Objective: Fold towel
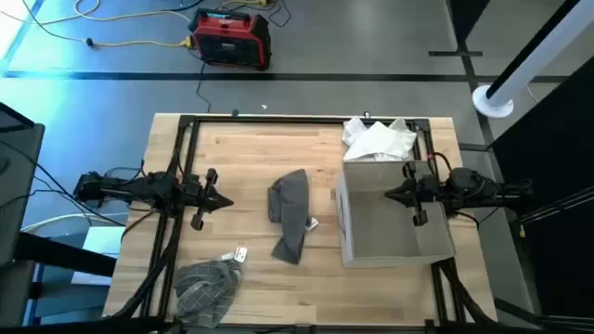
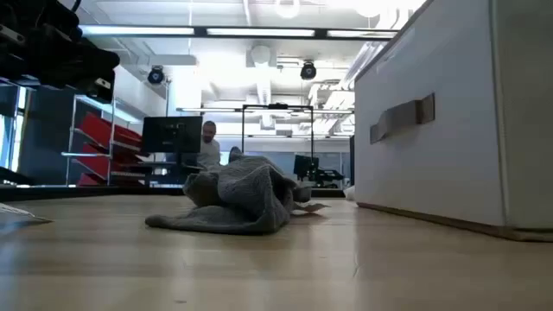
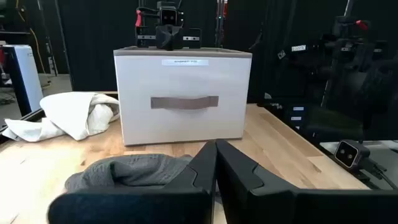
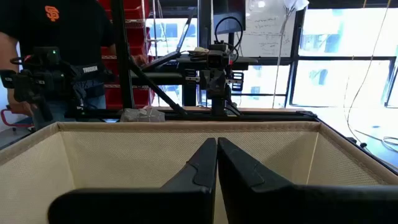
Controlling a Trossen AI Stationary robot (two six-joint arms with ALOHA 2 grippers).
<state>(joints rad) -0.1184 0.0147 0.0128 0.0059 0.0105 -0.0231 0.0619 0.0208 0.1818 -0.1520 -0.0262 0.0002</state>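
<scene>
A dark grey towel (image 1: pixel 291 213) lies crumpled in a long heap on the middle of the wooden table; the low view shows the towel (image 2: pixel 238 200) as a rumpled mound, and the left wrist view shows the towel (image 3: pixel 127 171) just beyond the fingers. My left gripper (image 1: pixel 227 201) hovers left of the towel, shut, touching nothing; its fingertips (image 3: pixel 216 148) meet. My right gripper (image 1: pixel 390 194) hangs shut over the open fabric box (image 1: pixel 394 215), its fingertips (image 4: pixel 216 144) together above the box's inside.
A white cloth (image 1: pixel 379 139) lies heaped at the far edge behind the box. A checked grey cloth (image 1: pixel 206 286) sits at the near-left corner, with a small tag (image 1: pixel 240 253) beside it. A dark frame (image 1: pixel 186 167) edges the table. A person (image 4: pixel 62 37) stands beyond the left arm.
</scene>
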